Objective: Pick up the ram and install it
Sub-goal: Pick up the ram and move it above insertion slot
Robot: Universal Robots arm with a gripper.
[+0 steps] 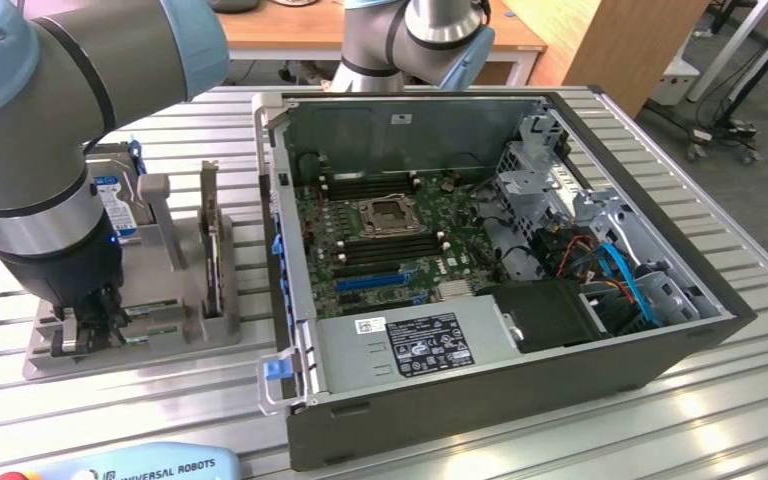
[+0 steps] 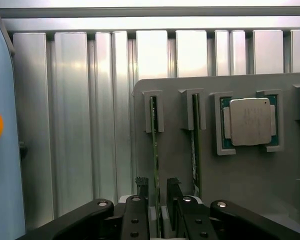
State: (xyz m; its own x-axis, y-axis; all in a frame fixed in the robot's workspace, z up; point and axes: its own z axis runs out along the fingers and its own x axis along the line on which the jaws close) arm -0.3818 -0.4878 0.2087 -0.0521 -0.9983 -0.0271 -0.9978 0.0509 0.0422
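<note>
The ram (image 2: 153,135) is a thin green stick standing on edge in a slot of the grey holder (image 2: 175,165). A second like stick (image 2: 195,140) stands in the neighbouring slot. My gripper (image 2: 157,187) is lowered over the first stick, with one black fingertip (image 2: 141,186) on each side of it. A small gap shows on both sides, so it is open and not gripping. In the exterior view my gripper (image 1: 91,328) is down at the near end of the holder (image 1: 171,345), at that view's left.
A square silver processor (image 2: 250,121) lies in a pocket of the holder. A blue-labelled drive (image 1: 109,200) stands at its back. The open computer case (image 1: 491,400) sits at the exterior view's right, with its motherboard (image 1: 384,245) exposed. A pendant (image 1: 144,465) lies at the front.
</note>
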